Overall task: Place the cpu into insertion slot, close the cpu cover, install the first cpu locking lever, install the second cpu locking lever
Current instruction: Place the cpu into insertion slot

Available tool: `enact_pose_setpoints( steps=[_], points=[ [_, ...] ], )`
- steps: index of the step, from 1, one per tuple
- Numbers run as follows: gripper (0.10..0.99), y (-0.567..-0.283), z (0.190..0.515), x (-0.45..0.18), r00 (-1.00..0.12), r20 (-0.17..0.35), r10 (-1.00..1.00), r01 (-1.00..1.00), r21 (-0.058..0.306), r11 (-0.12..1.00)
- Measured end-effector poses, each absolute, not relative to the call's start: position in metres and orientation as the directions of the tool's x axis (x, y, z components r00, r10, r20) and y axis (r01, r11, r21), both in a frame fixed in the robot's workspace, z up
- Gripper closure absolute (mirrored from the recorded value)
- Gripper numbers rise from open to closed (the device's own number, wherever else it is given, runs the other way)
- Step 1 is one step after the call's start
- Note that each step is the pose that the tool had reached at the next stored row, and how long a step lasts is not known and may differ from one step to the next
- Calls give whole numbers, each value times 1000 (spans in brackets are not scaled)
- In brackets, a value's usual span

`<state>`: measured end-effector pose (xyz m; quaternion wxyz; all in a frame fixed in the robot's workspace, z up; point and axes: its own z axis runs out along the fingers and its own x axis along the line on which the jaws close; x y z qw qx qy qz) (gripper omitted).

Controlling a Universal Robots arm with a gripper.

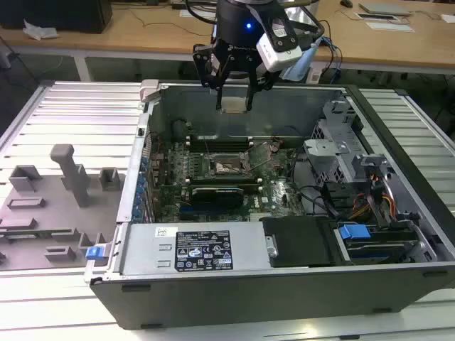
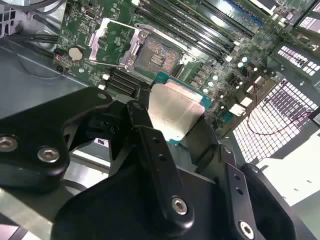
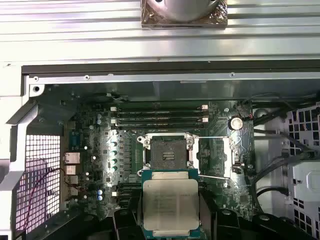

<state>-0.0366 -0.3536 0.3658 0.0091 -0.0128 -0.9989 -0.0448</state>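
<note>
The chip (image 3: pixel 170 202) hangs flat, clamped at its edges by the pincer (image 1: pixel 234 108), high over the open computer case (image 1: pixel 284 302). The socket (image 3: pixel 166 154) lies well below it, bare, its cover (image 3: pixel 212 157) swung aside.

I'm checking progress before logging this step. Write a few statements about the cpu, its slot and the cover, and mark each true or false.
1. The gripper holds the cpu between its fingers. True.
2. The cpu sits in the insertion slot. False: the slot is empty and the cpu hangs above the board.
3. The cpu cover is swung open, lying beside the slot. True.
4. A side panel closes the computer case. False: the case lies open, with the green board exposed.
</note>
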Motion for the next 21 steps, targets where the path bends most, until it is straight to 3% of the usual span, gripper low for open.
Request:
enact_pose_setpoints(
  steps=[13, 21],
  points=[
    [545, -354, 357, -37, -1000, 19, 25, 26, 89, 996],
    [545, -354, 321, -37, -1000, 16, 25, 26, 89, 996]
  ],
)
